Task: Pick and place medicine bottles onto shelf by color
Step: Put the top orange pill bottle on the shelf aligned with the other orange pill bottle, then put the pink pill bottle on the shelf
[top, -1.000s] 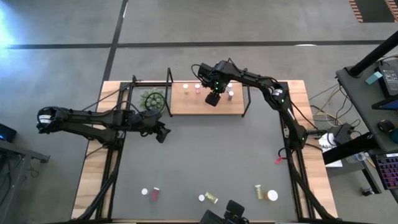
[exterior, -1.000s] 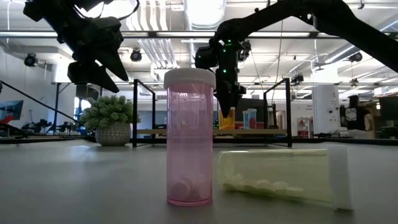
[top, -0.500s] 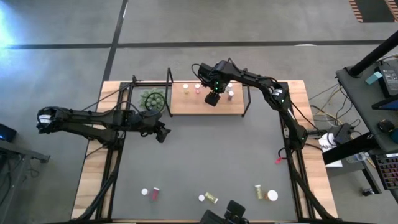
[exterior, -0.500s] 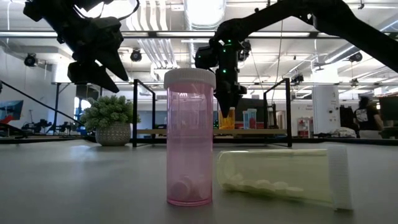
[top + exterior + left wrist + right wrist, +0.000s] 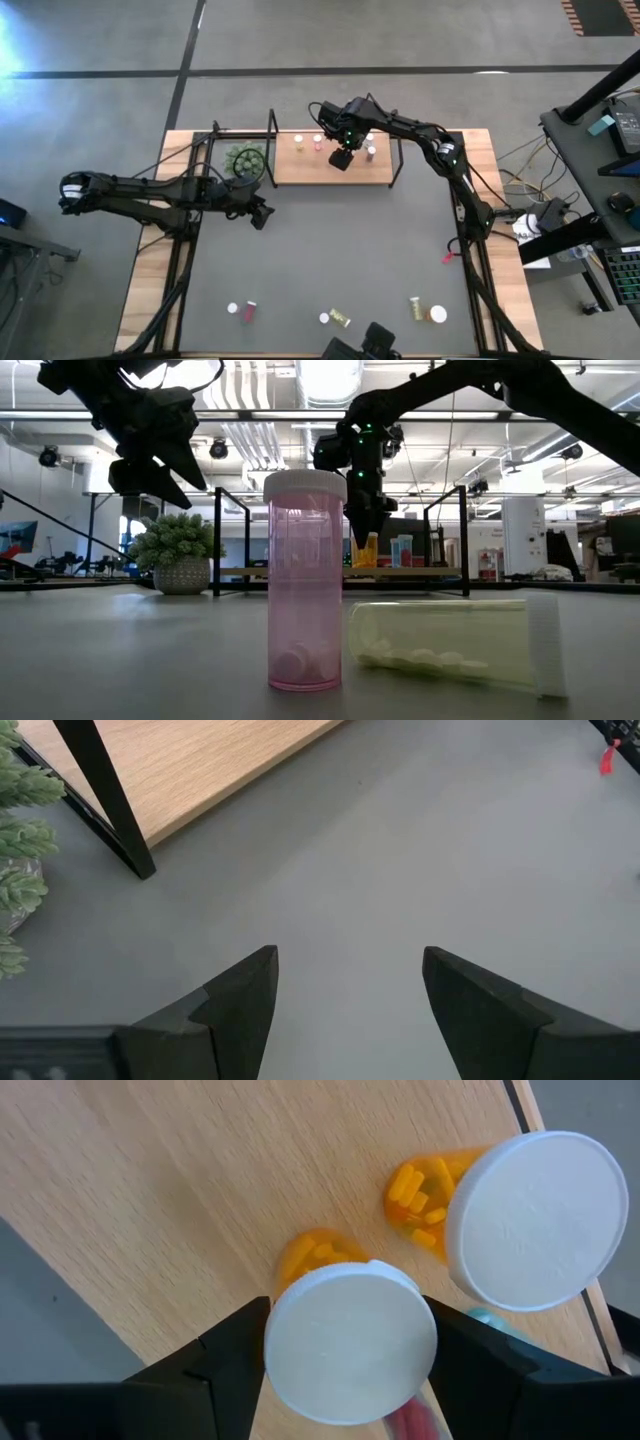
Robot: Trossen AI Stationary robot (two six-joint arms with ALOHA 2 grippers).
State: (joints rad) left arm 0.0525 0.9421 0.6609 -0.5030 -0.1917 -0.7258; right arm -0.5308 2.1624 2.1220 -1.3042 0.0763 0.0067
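My right gripper (image 5: pixel 340 158) hangs over the wooden shelf (image 5: pixel 300 172) at the table's far edge, opening around an upright orange bottle (image 5: pixel 365 550) with a white cap. A second orange bottle (image 5: pixel 525 1220) stands right beside it on the board. Other small bottles (image 5: pixel 298 141) (image 5: pixel 318 142) (image 5: pixel 370 152) stand along the shelf's far side. My left gripper (image 5: pixel 350 990) waits open above the grey mat, to the left of the shelf, with nothing between its fingers. My right gripper has the orange bottle's white cap (image 5: pixel 285 1340) between its two fingers, one on each side of the cap's rim. The fingers come from above and point down. The bottle stands upright with its bottom on the shelf board.
A small green plant (image 5: pixel 245 160) sits left of the shelf, beside a black upright (image 5: pixel 110 810). Near the table's front edge lie or stand several more bottles, among them a pink one (image 5: pixel 305 582) upright and a pale yellow-green one (image 5: pixel 455 643) on its side.
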